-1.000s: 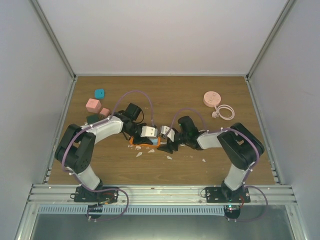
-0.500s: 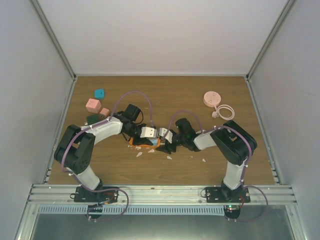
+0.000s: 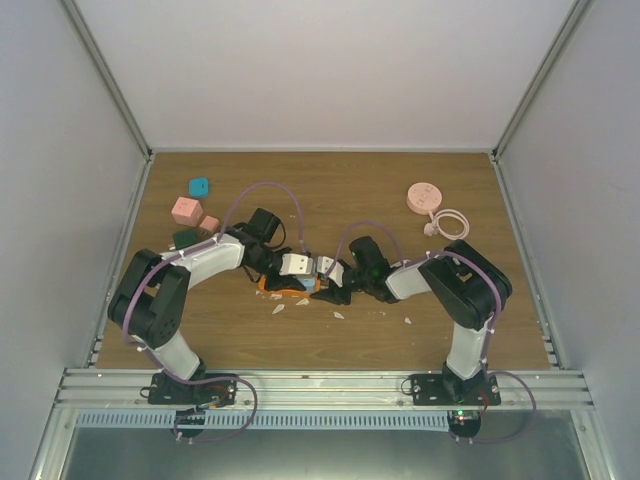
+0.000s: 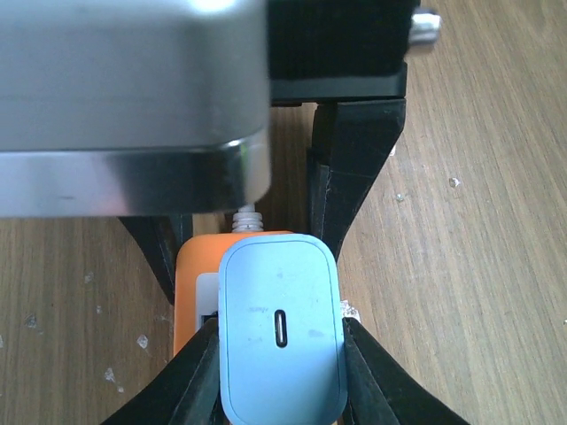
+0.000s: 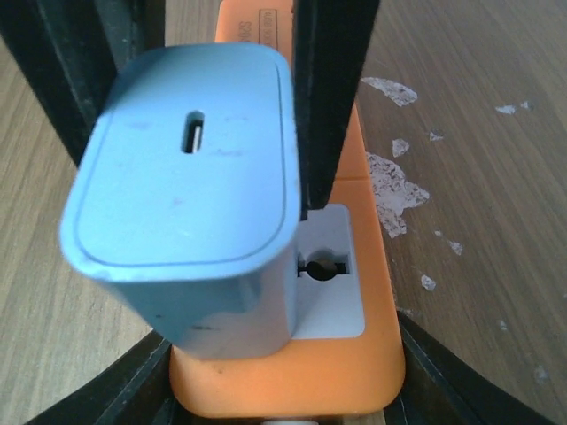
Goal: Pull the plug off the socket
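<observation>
**While the plug (image 5: pixel 186 177) sits seated**

Since the plug, at table centre, must lift while the orange socket strip (image 5: pixel 379 274) stays down, the left gripper (image 4: pixel 282 390) pinches its flanks and the right gripper (image 5: pixel 288 390) straddles the strip; whether that one presses yet, I cannot tell. The wooden tabletop (image 3: pixel 400 180) carries white flecks (image 5: pixel 390 190). A pink puck (image 3: pixel 424 198) lies at two o'clock and coloured blocks (image 3: pixel 186 210) at ten, with pale walls (image 3: pixel 320 70) around.

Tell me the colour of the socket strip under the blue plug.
The socket strip is orange; clearest in the right wrist view.
</observation>
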Action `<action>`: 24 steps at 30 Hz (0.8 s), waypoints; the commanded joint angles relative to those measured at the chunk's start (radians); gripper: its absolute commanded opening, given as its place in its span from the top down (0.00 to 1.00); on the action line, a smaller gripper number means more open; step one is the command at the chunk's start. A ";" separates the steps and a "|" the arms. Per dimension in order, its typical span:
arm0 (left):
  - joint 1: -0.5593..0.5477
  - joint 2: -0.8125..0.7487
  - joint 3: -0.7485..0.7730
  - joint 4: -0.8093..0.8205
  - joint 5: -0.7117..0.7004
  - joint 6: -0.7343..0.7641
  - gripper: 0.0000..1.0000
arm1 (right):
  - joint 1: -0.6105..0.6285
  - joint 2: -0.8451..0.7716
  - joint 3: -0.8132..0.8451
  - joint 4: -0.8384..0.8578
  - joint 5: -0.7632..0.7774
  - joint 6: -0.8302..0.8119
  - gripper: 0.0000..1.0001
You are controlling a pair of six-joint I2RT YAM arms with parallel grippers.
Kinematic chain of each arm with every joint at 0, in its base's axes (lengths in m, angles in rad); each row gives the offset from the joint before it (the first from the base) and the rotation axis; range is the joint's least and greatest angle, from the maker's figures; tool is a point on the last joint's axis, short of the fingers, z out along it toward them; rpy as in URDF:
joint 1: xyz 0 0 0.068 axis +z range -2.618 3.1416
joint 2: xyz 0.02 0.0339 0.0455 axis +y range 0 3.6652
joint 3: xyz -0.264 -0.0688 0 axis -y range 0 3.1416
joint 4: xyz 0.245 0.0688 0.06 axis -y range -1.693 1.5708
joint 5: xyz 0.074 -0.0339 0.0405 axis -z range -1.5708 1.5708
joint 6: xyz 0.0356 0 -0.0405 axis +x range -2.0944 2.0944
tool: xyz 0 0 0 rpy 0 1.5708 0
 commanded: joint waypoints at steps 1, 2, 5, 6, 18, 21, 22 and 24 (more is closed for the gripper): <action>0.001 -0.046 -0.009 0.004 0.065 -0.002 0.83 | 0.008 0.013 -0.007 0.021 0.000 -0.015 0.54; 0.001 -0.051 -0.009 0.003 0.068 -0.003 0.83 | 0.008 0.013 -0.010 0.020 0.002 -0.017 0.57; 0.001 -0.062 -0.008 -0.003 0.082 -0.002 0.84 | 0.007 0.011 -0.016 0.016 0.014 -0.025 0.63; 0.001 -0.066 -0.006 -0.006 0.085 -0.002 0.84 | 0.008 0.011 -0.018 0.015 0.018 -0.026 0.66; 0.019 -0.097 0.000 -0.049 0.078 0.023 0.85 | 0.007 0.010 -0.022 0.000 0.033 -0.035 0.70; 0.045 -0.111 0.001 -0.072 0.076 0.027 0.85 | 0.007 0.007 -0.022 -0.002 0.031 -0.034 0.70; 0.054 -0.117 0.001 -0.078 0.073 0.031 0.85 | 0.007 0.007 -0.022 -0.004 0.031 -0.035 0.70; 0.076 -0.133 0.004 -0.097 0.067 0.040 0.84 | 0.007 0.008 -0.021 -0.004 0.031 -0.035 0.70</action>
